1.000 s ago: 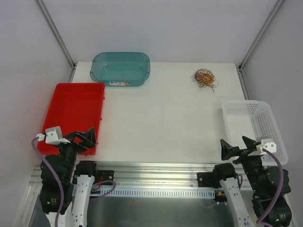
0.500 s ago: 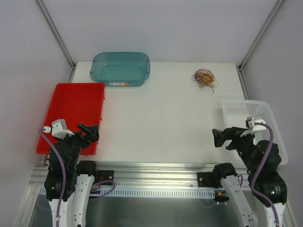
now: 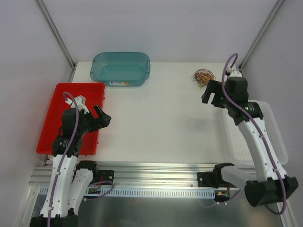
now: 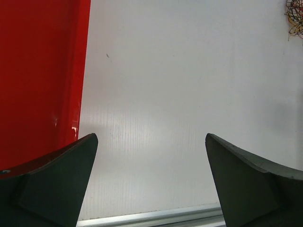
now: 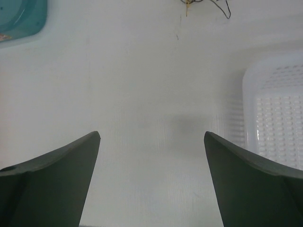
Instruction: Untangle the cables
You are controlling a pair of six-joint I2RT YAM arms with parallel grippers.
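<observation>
Thin cables (image 3: 204, 77) in red, yellow-orange and dark strands lay in one small tangle at the far right of the white table (image 3: 161, 123), untouched by either pincer.

The tangle sat on the bare tabletop, close to the white perforated plastic basket (image 3: 274, 125) at the right edge and well to the right of the teal translucent plastic tub (image 3: 142, 78) at the far side. The right gripper (image 5: 152, 134) hung just on the near side of the tangle with its two dark fingers spread wide and nothing between them; in its wrist view the wires showed only at the far edge. The left gripper (image 4: 151, 135) was well apart from the tangle, over the right rim of the red flat plastic tray (image 3: 71, 97) at the near left, its fingers likewise spread wide and empty.
</observation>
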